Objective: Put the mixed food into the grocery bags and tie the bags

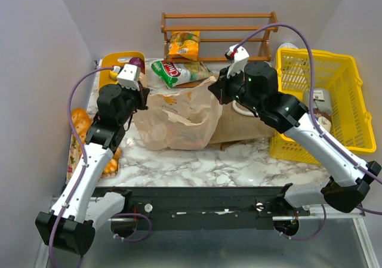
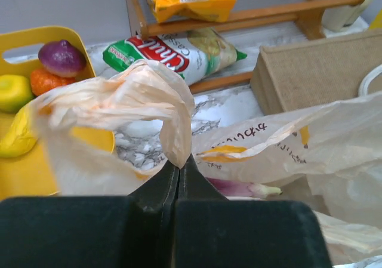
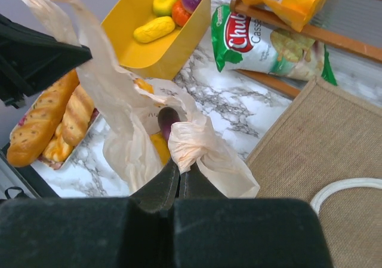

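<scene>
The peach-orange plastic bag (image 1: 176,122) stands mid-table with a purple aubergine (image 3: 169,120) and yellow food inside. My left gripper (image 2: 179,162) is shut on the bag's left loop handle (image 2: 128,95) and holds it up. My right gripper (image 3: 180,168) is shut on the bag's bunched right handle (image 3: 192,144). The tan jute tote (image 1: 242,128) lies flat to the right of the bag, with a white handle (image 3: 346,190). A green and red snack packet (image 1: 179,73) lies at the back. An orange-yellow packet (image 1: 184,45) leans in the wooden rack.
A yellow tray (image 1: 119,62) of toy fruit sits back left. Bread loaves (image 1: 80,136) lie on a plate at the left edge. A wooden rack (image 1: 218,29) stands at the back. A yellow mesh basket (image 1: 325,104) with items stands at the right.
</scene>
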